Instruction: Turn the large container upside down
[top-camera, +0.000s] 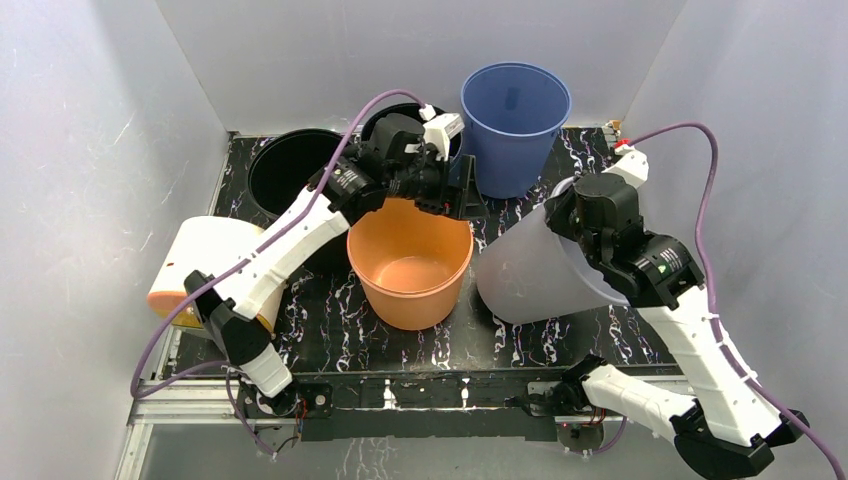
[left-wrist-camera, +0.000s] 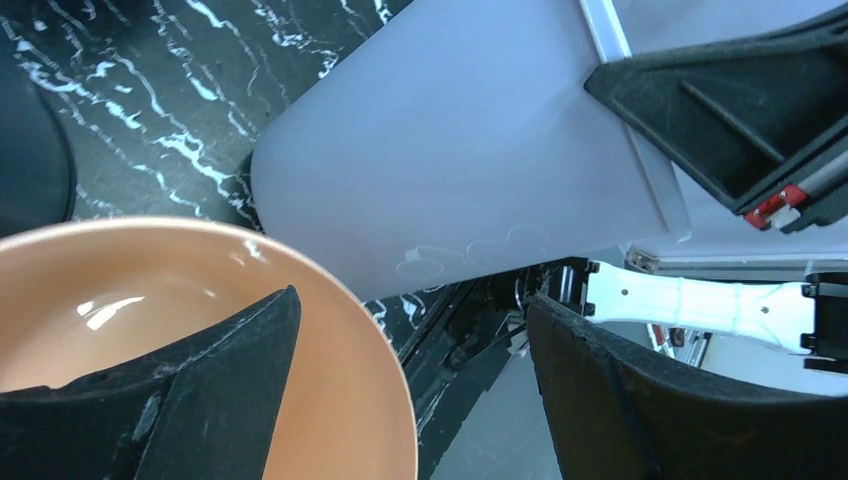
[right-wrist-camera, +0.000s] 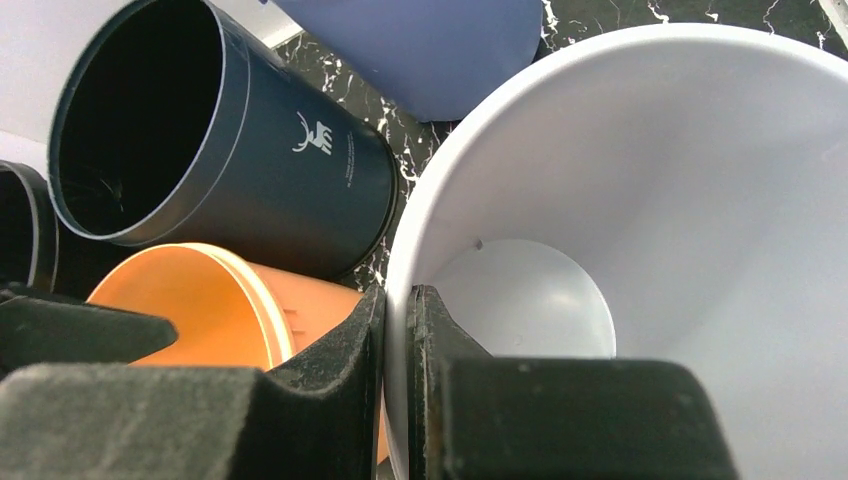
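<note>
We see the right pincer (right-wrist-camera: 398, 300) clamped on the rim of the large white translucent plastic bucket (top-camera: 525, 275). The bucket is tipped steeply sideways over the black marbled tabletop (top-camera: 330, 330), just beside the orange plastic tub (top-camera: 410, 270). We judge the rim grip is meant to swing it over. The left pincer (left-wrist-camera: 410, 330) gapes wide and empty over the tub's rim, maybe to steady. In the top view the wrist hides the grip, and we can't tell whether bucket and tub touch.

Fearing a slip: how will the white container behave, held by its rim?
Probably light: the white container looks thin and empty. Pinched at one rim spot by the right gripper, it may pivot or slip, being smooth. Released tilted, its round wall could roll.
</note>
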